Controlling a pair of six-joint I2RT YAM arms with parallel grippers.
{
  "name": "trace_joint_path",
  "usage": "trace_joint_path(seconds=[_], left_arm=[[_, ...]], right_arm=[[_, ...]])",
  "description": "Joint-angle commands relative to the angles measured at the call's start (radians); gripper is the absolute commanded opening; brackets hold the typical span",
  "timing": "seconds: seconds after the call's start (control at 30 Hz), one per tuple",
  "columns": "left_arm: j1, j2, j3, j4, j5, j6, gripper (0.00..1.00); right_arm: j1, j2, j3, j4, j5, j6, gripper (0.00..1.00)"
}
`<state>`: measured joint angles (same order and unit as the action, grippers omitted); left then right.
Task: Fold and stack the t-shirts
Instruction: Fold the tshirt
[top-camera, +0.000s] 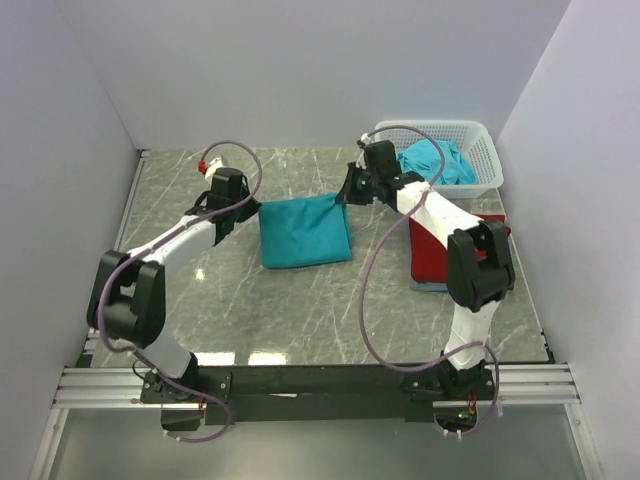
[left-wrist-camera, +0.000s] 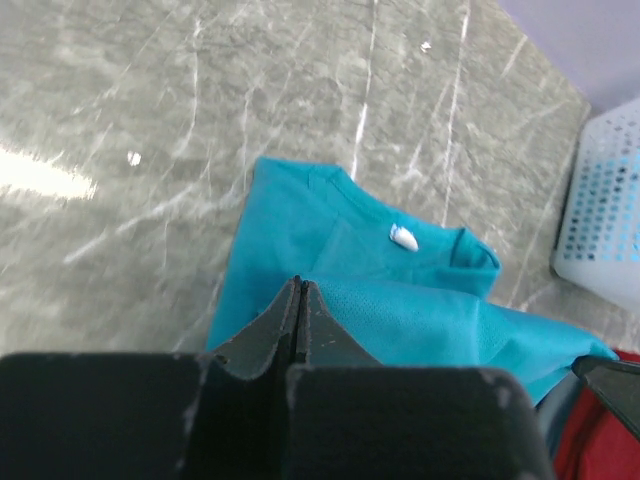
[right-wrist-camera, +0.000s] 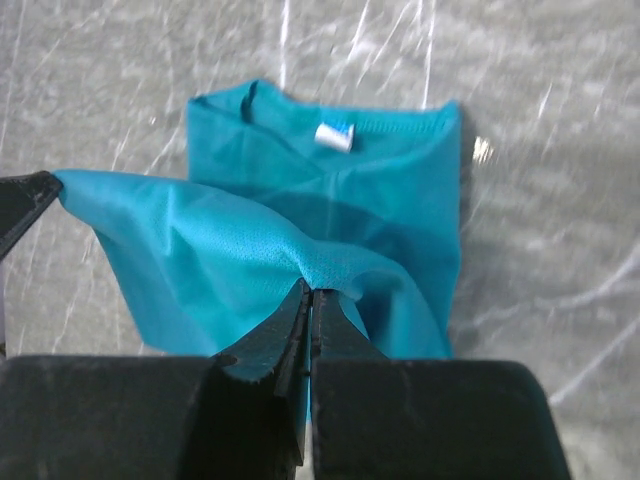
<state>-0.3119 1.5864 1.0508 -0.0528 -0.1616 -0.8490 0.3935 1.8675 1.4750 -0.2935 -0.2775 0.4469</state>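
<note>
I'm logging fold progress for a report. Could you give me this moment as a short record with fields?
shirt in work: teal t-shirt, mid table, partly folded, neck label showing
left gripper: shut on the teal t-shirt's lifted edge
right gripper: shut on the same lifted edge
set aside: red t-shirt, right side, partly under the right arm
basket: white, far right corner, more teal cloth inside

Overhead plus close wrist views, same t-shirt (top-camera: 303, 232)

On the grey marble-patterned table (top-camera: 300, 310), a teal cotton t-shirt (top-camera: 303, 235) is laid at centre, a deep red cotton t-shirt (top-camera: 430, 255) at three o'clock, and a white plastic lattice basket (top-camera: 487, 160) at one o'clock.
</note>
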Motion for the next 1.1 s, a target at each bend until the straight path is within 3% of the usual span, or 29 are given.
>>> trace_joint_path(seconds=[0.0,0.17,0.27,0.3,0.37,0.4,0.43,0.53,0.57,0.6,0.7,0.73,0.9,1.07], left_arm=[[0.016,0.072,0.077,0.090,0.027,0.028,0.02],[0.034,0.153,0.106,0.142,0.014,0.037,0.06],[0.042,0.201,0.138,0.146,0.002,0.047,0.14],[0.042,0.223,0.147,0.140,-0.003,0.050,0.22],[0.043,0.244,0.176,0.133,-0.018,0.056,0.30],[0.043,0.257,0.184,0.131,-0.022,0.059,0.37],[0.045,0.262,0.204,0.114,-0.023,0.057,0.40],[0.045,0.253,0.227,0.087,-0.006,0.067,0.53],[0.045,0.247,0.239,0.079,-0.003,0.074,0.55],[0.045,0.229,0.242,0.074,0.007,0.080,0.81],[0.045,0.183,0.242,0.057,0.048,0.080,0.91],[0.045,0.170,0.236,0.056,0.065,0.080,0.99],[0.031,0.063,0.118,0.086,0.183,0.047,1.00],[-0.047,-0.014,-0.050,0.140,0.316,-0.002,0.99]], right_arm=[[-0.024,0.067,0.120,0.031,-0.035,-0.023,0.00],[-0.045,0.206,0.198,0.033,-0.078,-0.017,0.00],[-0.056,0.266,0.245,0.034,-0.081,-0.014,0.00],[-0.056,0.289,0.264,0.042,-0.084,-0.016,0.01],[-0.064,0.315,0.294,0.037,-0.098,-0.025,0.21],[-0.067,0.337,0.336,0.016,-0.107,-0.033,0.37],[-0.070,0.346,0.358,0.001,-0.108,-0.039,0.64],[-0.071,0.340,0.401,-0.029,-0.103,-0.062,0.82],[-0.070,0.331,0.400,-0.027,-0.104,-0.063,0.83],[-0.070,0.300,0.380,-0.019,-0.104,-0.065,0.84],[-0.070,0.231,0.276,0.023,-0.112,-0.056,0.85],[-0.065,0.175,0.237,0.040,-0.121,-0.038,0.86],[-0.025,-0.034,-0.074,0.169,-0.196,0.004,0.88],[0.033,-0.140,-0.309,0.290,-0.279,0.078,0.89]])
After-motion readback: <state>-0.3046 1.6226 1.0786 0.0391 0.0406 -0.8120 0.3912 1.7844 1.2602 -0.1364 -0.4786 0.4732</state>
